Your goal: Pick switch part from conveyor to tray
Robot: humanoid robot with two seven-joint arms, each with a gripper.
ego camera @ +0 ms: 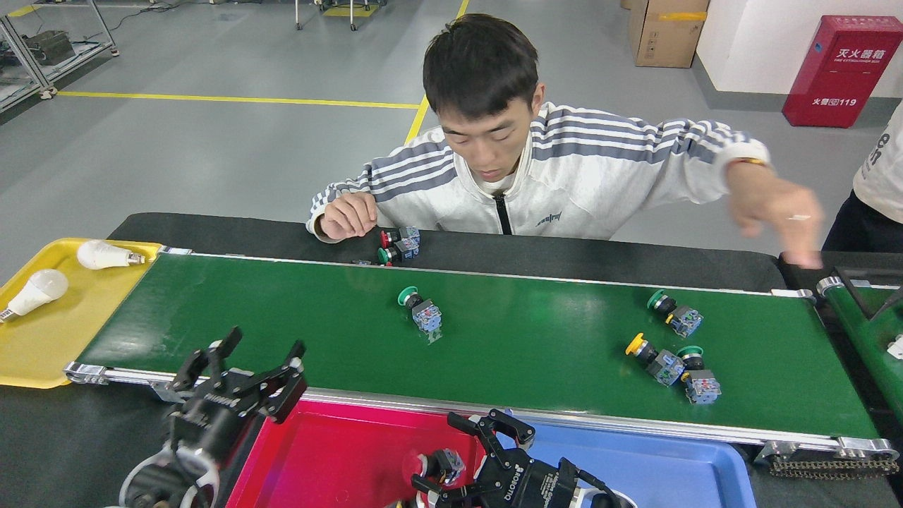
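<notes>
**Over the red tray, switch released by my right gripper**

Down at 6 o'clock, my right gripper (451, 471) hangs over the red tray (331, 458), open above a switch (439, 466). My left gripper (247, 363) sits at 8 o'clock, fingers spread, holding nothing. The belt (296, 317) carries four more switches: one at center (421, 310), three out at 3 o'clock.
</notes>
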